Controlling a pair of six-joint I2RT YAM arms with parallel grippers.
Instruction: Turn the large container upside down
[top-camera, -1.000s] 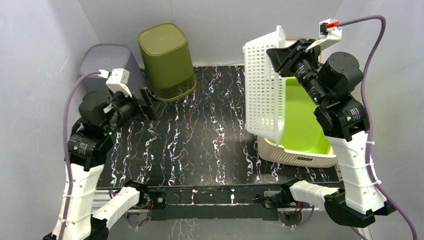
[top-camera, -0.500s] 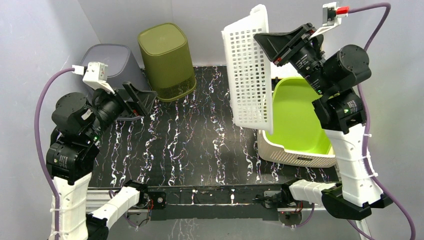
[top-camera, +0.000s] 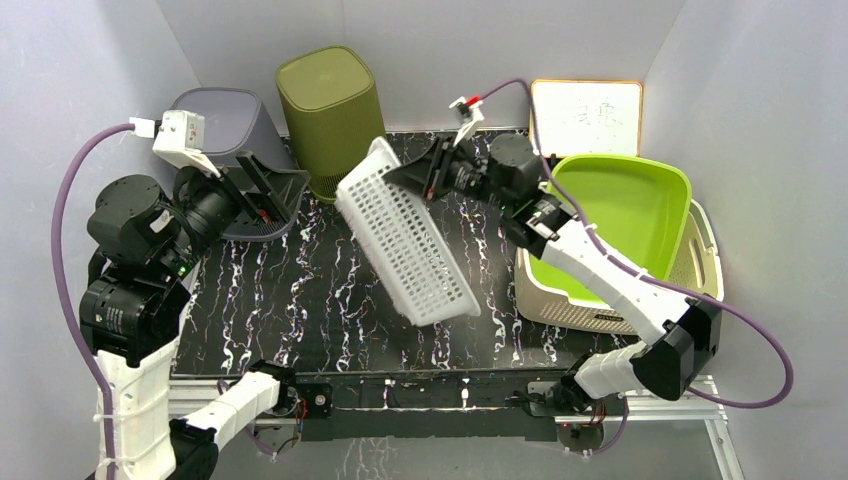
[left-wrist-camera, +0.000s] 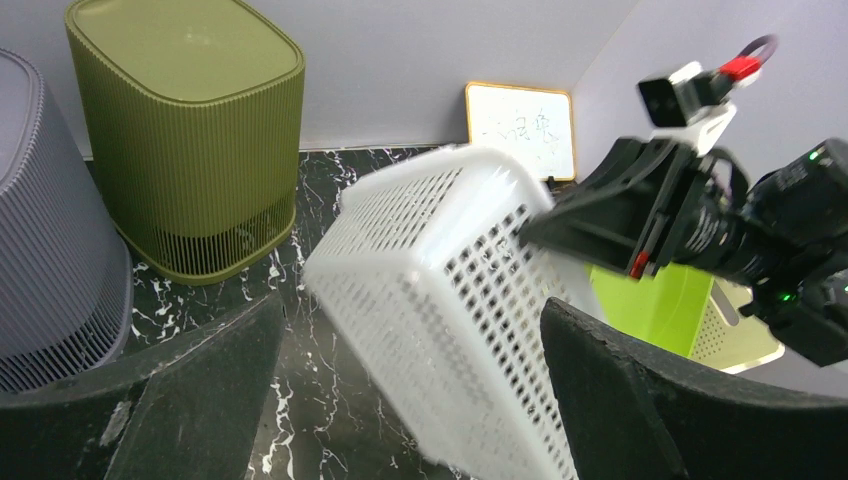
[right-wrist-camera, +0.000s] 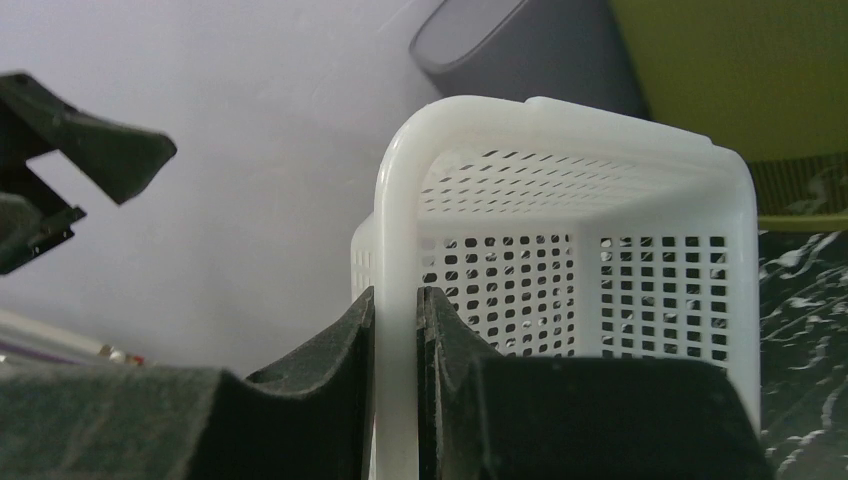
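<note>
Right pincer clamped on rim of white perforated plastic basket; thin grip, you risk slip. Left pincer apart.

The right gripper pinches the rim of the white basket. The basket tilts over the middle of the tabletop. The left gripper gapes wide beside the grey bin in the far left corner.
</note>
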